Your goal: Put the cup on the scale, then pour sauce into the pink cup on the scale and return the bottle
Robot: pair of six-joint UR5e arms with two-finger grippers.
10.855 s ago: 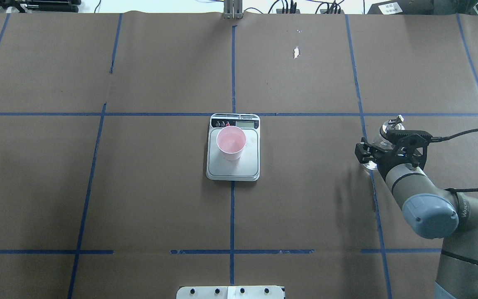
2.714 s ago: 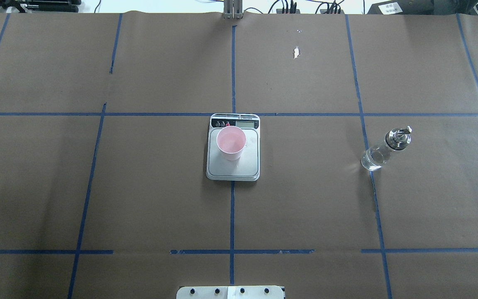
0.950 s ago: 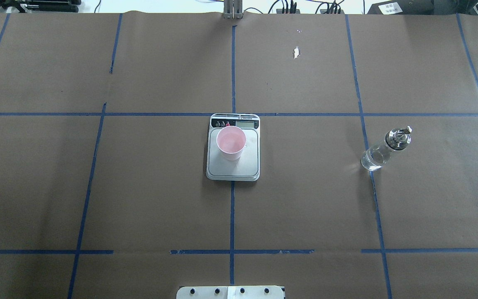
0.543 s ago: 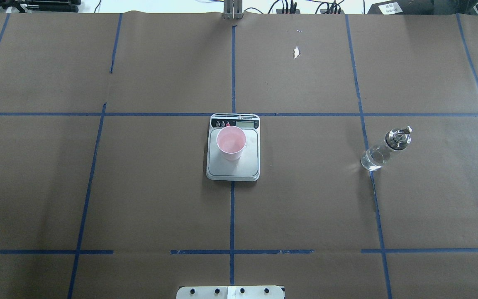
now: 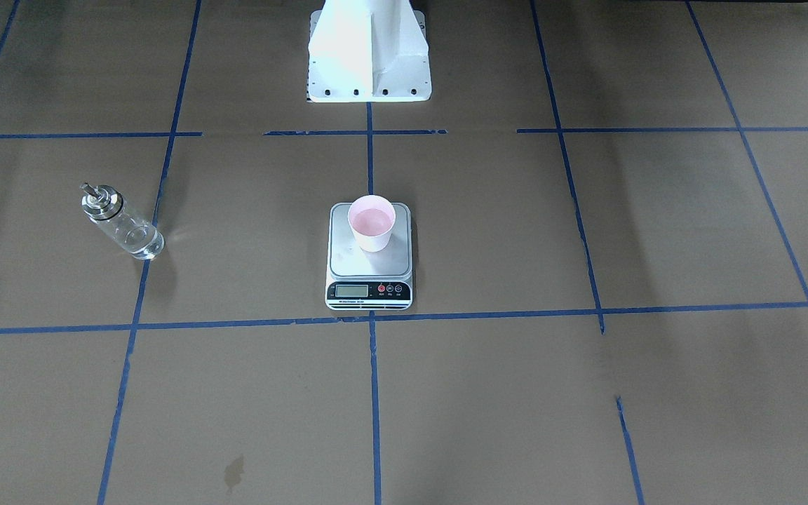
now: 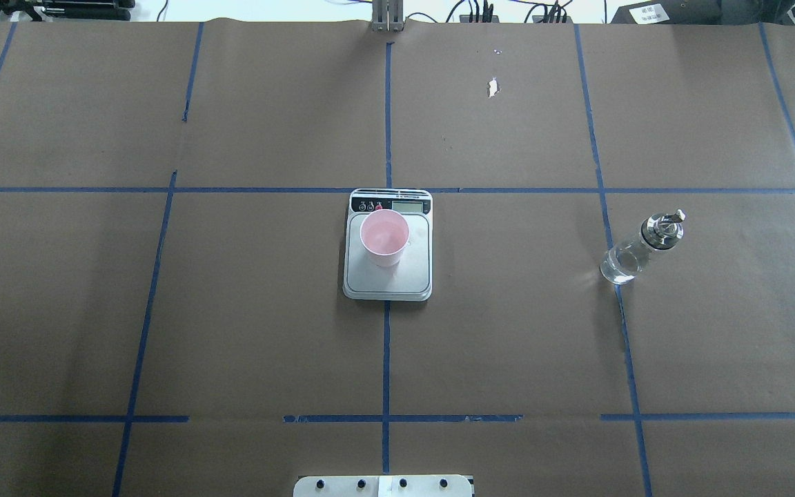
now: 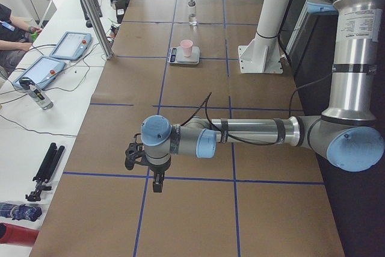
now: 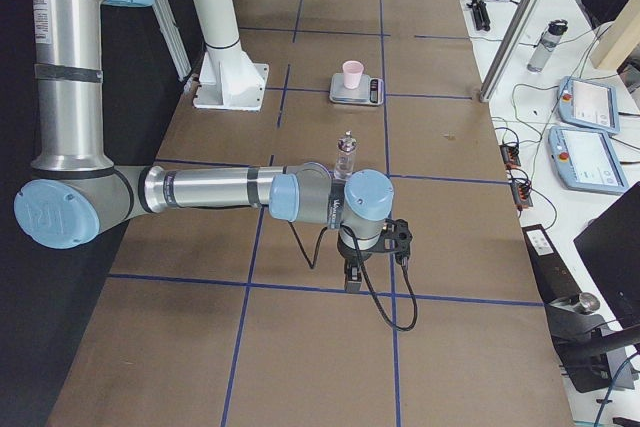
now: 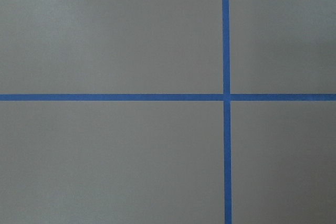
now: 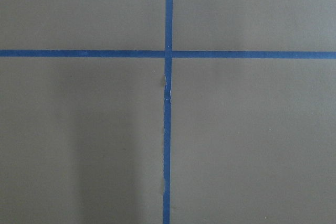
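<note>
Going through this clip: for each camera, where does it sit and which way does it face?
Front-facing: across the table, looking steeply down at the scale, cup and bottle; only the white pedestal shows.
Overhead: above the robot's base, looking forward and down; only the base plate shows.
Exterior left: table's end, along it; left arm near.
Exterior right: opposite end; right arm near.
Left wrist: straight down on a tape cross; no body.
Right wrist: likewise.
Front-facing and overhead share scale, cup and bottle.

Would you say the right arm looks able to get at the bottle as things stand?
Probably yes: the bottle stands upright by itself, and the right hand hangs close by with nothing between them.
</note>
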